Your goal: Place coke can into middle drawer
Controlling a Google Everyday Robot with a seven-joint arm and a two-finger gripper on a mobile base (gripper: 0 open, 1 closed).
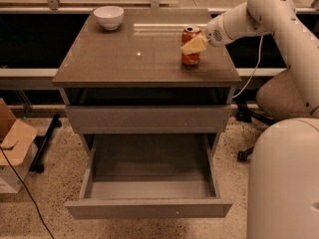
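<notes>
The coke can [190, 58], red with a silver top, stands upright on the right side of the grey-brown cabinet top [129, 59]. My gripper [194, 45] comes in from the right on the white arm [249, 16]. It is at the can's upper half, and its pale yellow tip overlaps the can's front. The middle drawer [149, 209] is pulled out wide below. It has a flat front with a tiny pale dot, and its grey floor [149, 176] holds nothing.
A white bowl [108, 17] sits at the back left of the cabinet top. A closed plain drawer front [147, 118] lies above the open drawer. My white base [284, 183] and an office chair [279, 101] are at the right. A cardboard box [12, 143] is at the left.
</notes>
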